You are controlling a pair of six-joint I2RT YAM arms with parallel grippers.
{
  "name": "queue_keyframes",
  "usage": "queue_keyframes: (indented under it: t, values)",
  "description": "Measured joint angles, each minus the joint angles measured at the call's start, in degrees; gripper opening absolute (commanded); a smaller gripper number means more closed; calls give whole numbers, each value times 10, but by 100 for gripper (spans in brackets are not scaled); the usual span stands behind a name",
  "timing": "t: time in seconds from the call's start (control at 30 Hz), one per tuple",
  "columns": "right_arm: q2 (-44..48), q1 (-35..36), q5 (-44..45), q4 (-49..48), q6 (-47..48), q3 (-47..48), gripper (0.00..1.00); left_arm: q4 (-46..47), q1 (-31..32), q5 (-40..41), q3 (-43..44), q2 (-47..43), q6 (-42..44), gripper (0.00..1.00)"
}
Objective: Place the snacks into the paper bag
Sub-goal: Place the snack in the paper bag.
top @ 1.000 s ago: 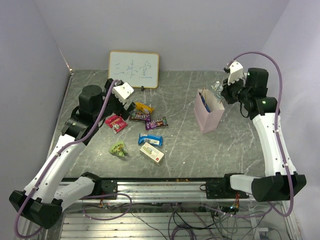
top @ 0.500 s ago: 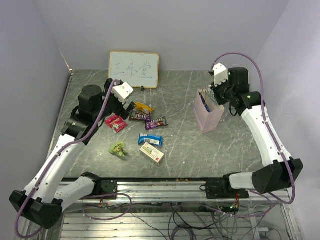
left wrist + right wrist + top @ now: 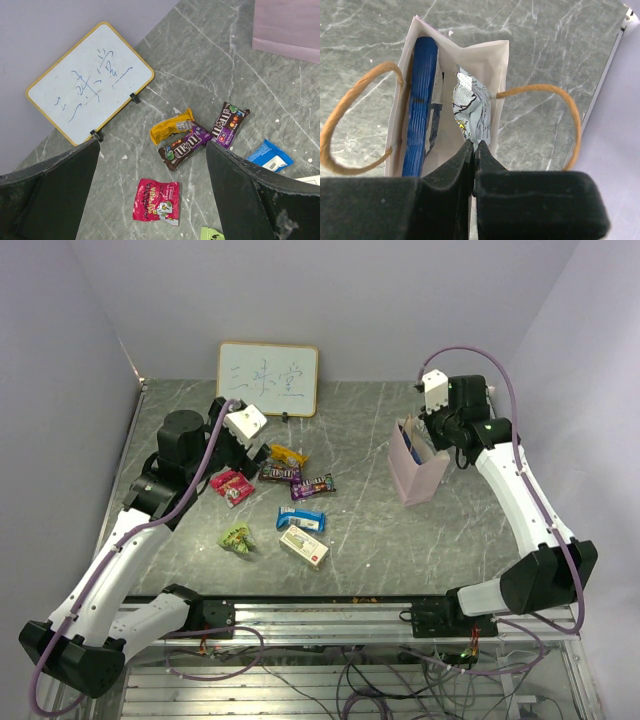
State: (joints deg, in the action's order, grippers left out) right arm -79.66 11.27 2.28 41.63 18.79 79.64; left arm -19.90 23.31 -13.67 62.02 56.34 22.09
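Note:
The pale pink paper bag (image 3: 418,472) stands at the right of the table, its mouth open. My right gripper (image 3: 474,146) is shut on a silver-grey snack packet (image 3: 471,109) and holds it over the open bag (image 3: 496,60). A dark blue crisp bag (image 3: 420,100) stands inside. My left gripper (image 3: 243,424) is open and empty, above the loose snacks. Below it lie a pink packet (image 3: 156,201), a yellow-orange wrapper (image 3: 172,126), a brown bar (image 3: 184,146), a purple bar (image 3: 228,124) and a blue-white bar (image 3: 270,156).
A white writing board (image 3: 267,379) leans on the back wall. A green packet (image 3: 238,537) and a white box-like bar (image 3: 304,546) lie nearer the front. The bag's brown handles (image 3: 555,90) splay out on both sides.
My right gripper has moved down over the bag's open mouth, carrying the silver-grey packet. The left arm has not moved.

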Motion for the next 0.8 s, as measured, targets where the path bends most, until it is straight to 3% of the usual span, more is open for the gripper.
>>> queue_keyframes:
  t: [0.33,0.8]
  values:
    - [-45,0,15,0,-10,-10,3,0,-1,0,-4,0,0,98]
    - [-61,0,16,-11,-13,-21,27,0,-1,0,-9,0,6,98]
